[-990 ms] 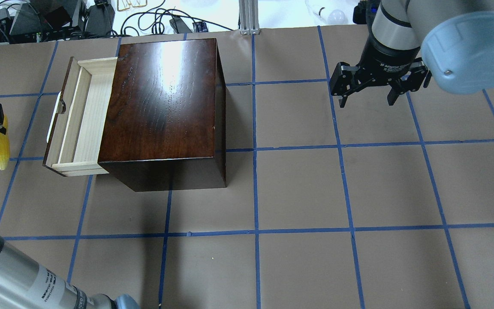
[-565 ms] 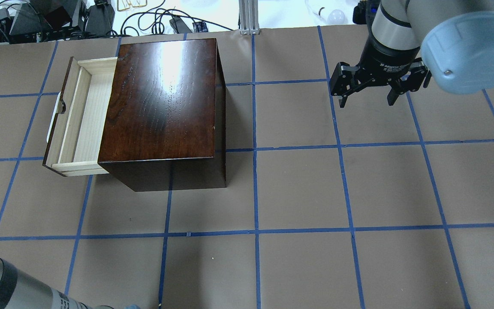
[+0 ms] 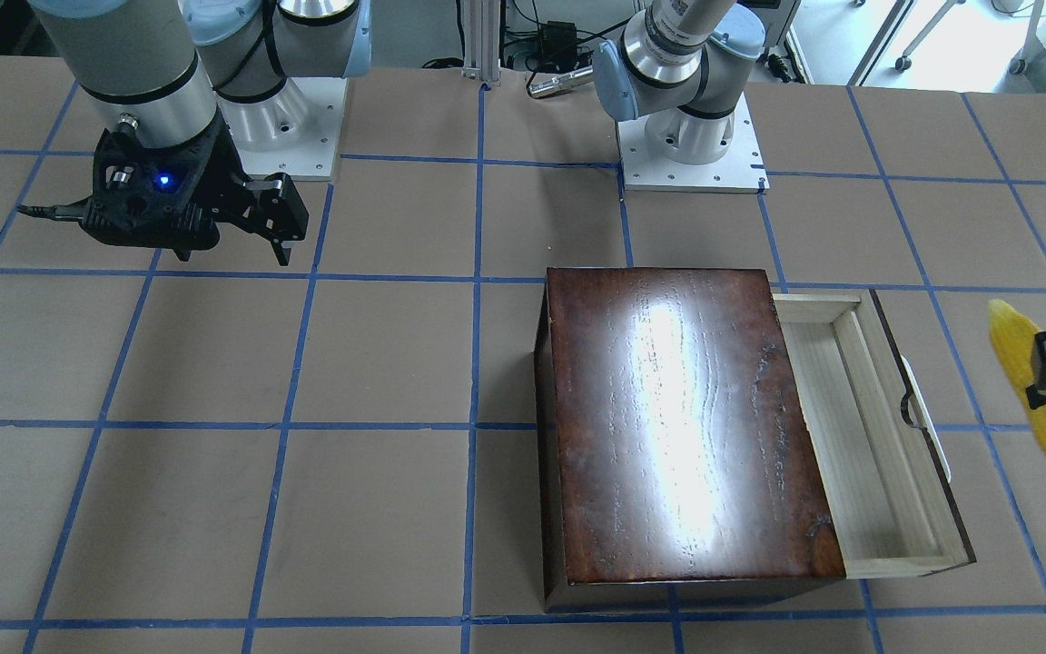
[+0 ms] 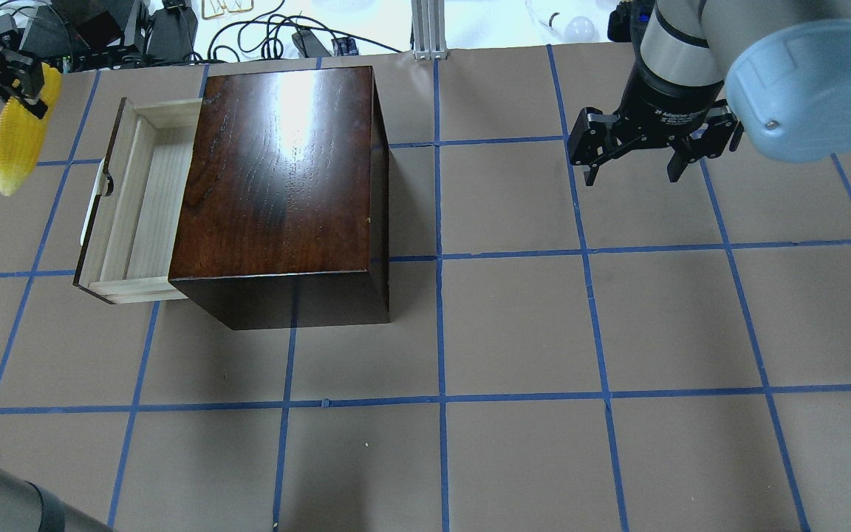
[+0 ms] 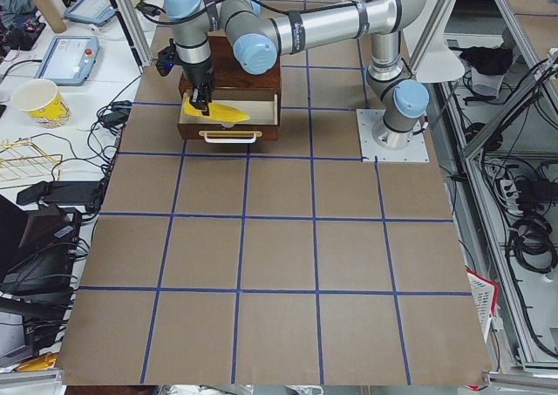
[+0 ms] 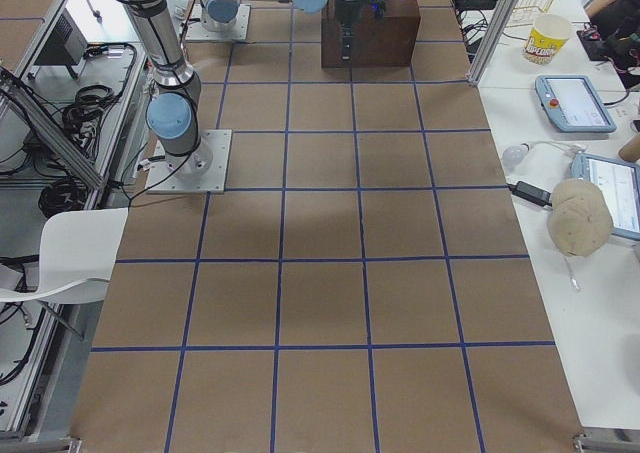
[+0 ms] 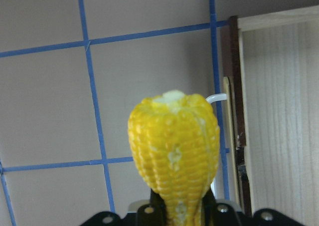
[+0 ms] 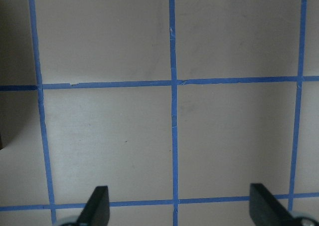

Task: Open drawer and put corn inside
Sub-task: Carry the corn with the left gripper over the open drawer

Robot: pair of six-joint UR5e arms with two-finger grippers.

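Yellow corn [image 4: 18, 140] was up in the air, clenched near its fat end by the left claw [image 4: 25, 92], so not in the drawer [image 4: 137, 199] yet. From the overhead view it hung off to the outer side of the drawer front, past the white handle [image 4: 86, 220], with the pointed tip aimed back toward the robot's side of the counter [image 4: 514, 325]. Nothing was touching it except the claw's fingers. The left wrist cam looked straight down the cob and you could see the handle and a strip of the pale wood tray just to one side of it.

The drawer itself was pulled out of the dark reddish box [image 4: 278, 170], maybe partway (couldn't tell how far it could go), and the pale tray inside had nothing in it. The box sat on the brown paper with the blue tape grid [image 4: 440, 325], with a big glare patch on its glossy top.

The right claw [image 4: 632, 174] was way over on the other side, well apart from the box, hovering over bare counter with its fingers [image 8: 98, 206] spread wide and nothing between them
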